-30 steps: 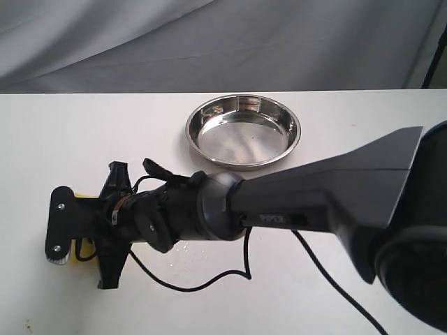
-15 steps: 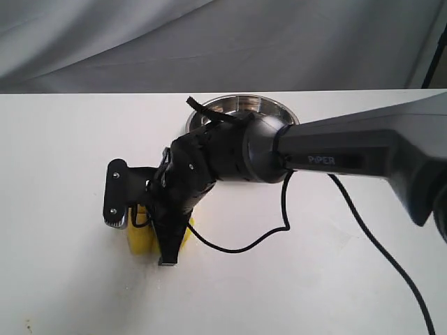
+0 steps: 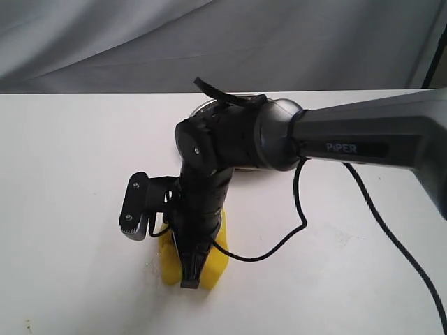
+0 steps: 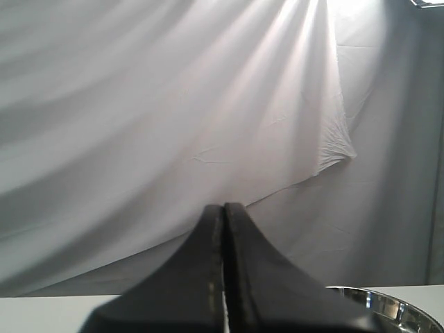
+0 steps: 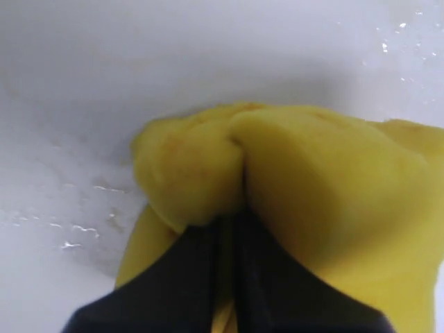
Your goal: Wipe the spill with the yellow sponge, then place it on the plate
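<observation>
The yellow sponge [image 3: 215, 269] lies pressed on the white table, squeezed between the fingers of my right gripper [image 3: 190, 273], which points straight down at it. In the right wrist view the sponge [image 5: 326, 187] bulges on both sides of the shut right gripper [image 5: 232, 222]. Small amber spots show at the left of the table; only clear wet streaks [image 5: 80, 229] lie beside the sponge. The steel plate [image 3: 204, 107] is almost wholly hidden behind the right arm; its rim [image 4: 388, 302] shows in the left wrist view. My left gripper [image 4: 223, 208] is shut on nothing, out of the exterior view.
The right arm [image 3: 363, 150] and its black cable [image 3: 293, 216] stretch over the table from the right. A grey cloth backdrop [image 3: 209, 42] hangs behind the table. Small droplets [image 5: 406, 35] dot the table beyond the sponge.
The right gripper has dragged the sponge from the left of the table rightward and toward the front edge. The wrist has turned from lying flat to pointing down, and now covers the plate.
</observation>
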You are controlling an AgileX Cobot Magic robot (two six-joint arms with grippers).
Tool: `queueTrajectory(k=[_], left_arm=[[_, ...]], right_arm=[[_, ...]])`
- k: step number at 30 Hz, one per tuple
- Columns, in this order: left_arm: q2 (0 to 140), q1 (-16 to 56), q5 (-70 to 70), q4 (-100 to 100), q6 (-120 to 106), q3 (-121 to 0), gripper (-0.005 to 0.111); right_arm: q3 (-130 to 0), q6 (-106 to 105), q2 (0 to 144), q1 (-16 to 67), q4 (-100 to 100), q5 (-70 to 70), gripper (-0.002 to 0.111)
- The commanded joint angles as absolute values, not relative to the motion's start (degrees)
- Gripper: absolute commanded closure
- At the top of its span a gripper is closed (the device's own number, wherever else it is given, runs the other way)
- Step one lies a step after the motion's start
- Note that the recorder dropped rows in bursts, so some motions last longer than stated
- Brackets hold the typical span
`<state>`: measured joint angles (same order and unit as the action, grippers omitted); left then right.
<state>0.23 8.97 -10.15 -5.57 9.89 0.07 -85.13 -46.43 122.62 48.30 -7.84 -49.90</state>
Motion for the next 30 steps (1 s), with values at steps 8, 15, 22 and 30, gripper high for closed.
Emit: queueTrajectory(k=[8,15,22,30], left_arm=[[0.0,9.3,-10.5,-5.3,10.0,0.0,0.107],[0.0,9.3,-10.5,-5.3,10.0,0.0,0.107],[0.0,9.3,-10.5,-5.3,9.9,0.0,0.107],[0.0,9.3,-10.5,-5.3,10.0,0.0,0.107]], right_arm=[[-83.8,-54.0,124.4,61.6,-21.0,-44.4,0.108],[-83.8,-54.0,124.4,67.0,-21.0,-28.7,0.108],[-83.8,-54.0,124.4,68.0,-21.0,-12.2,0.108],[-83.8,-54.0,122.6,66.9,-19.0,0.0,0.108]])
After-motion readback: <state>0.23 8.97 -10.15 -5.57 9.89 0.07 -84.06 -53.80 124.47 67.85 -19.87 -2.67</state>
